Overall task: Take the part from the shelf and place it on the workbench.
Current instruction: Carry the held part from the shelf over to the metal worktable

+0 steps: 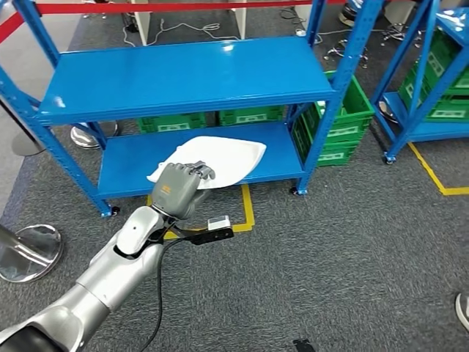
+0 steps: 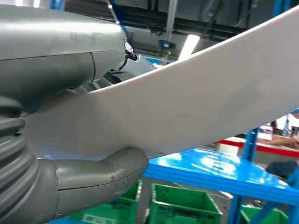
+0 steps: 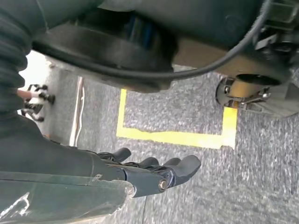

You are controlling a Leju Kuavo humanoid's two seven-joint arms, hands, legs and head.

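Your left robot hand [image 1: 179,187] is gripping the white part [image 1: 221,158] over the blue shelf [image 1: 182,77]; your right robot hand [image 3: 155,172] is hanging spread. Green crates [image 1: 343,121] are sitting behind, on grey carpet [image 1: 332,257].

Head view looks down on the blue shelf [image 1: 182,81]; left wrist view sits close to the white part; right wrist view faces the floor [image 3: 267,186].

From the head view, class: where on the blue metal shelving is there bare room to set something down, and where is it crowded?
The upper blue shelf board is bare between its uprights. The lower board is free left of the white curved plastic part; its middle is hidden from view, where the left hand holds that part up in front. Behind and to the right, green slatted plastic crates fill the floor.
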